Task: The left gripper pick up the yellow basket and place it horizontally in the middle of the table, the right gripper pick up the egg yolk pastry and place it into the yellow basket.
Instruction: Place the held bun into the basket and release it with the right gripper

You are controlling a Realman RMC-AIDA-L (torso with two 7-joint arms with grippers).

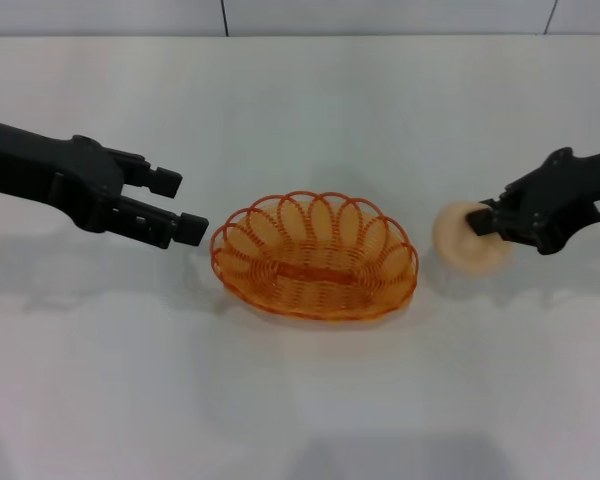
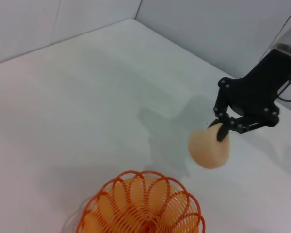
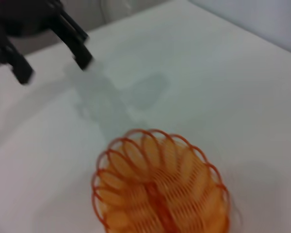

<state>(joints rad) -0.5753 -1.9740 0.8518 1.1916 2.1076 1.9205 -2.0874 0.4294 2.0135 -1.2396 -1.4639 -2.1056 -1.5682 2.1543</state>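
Note:
The yellow basket [image 1: 316, 256] lies lengthwise in the middle of the white table [image 1: 300, 400], empty; it also shows in the wrist views [image 2: 141, 206] [image 3: 160, 187]. My left gripper [image 1: 178, 206] hangs open just left of the basket's rim, holding nothing, and appears far off in the right wrist view [image 3: 53, 60]. My right gripper [image 1: 477, 222] is shut on the egg yolk pastry [image 1: 464, 240], held above the table to the right of the basket. The left wrist view shows that claw [image 2: 222, 129] pinching the pastry [image 2: 208, 147] in the air.
A pale wall [image 1: 300, 15] runs along the table's far edge. Shadows of both arms fall on the tabletop beside the basket.

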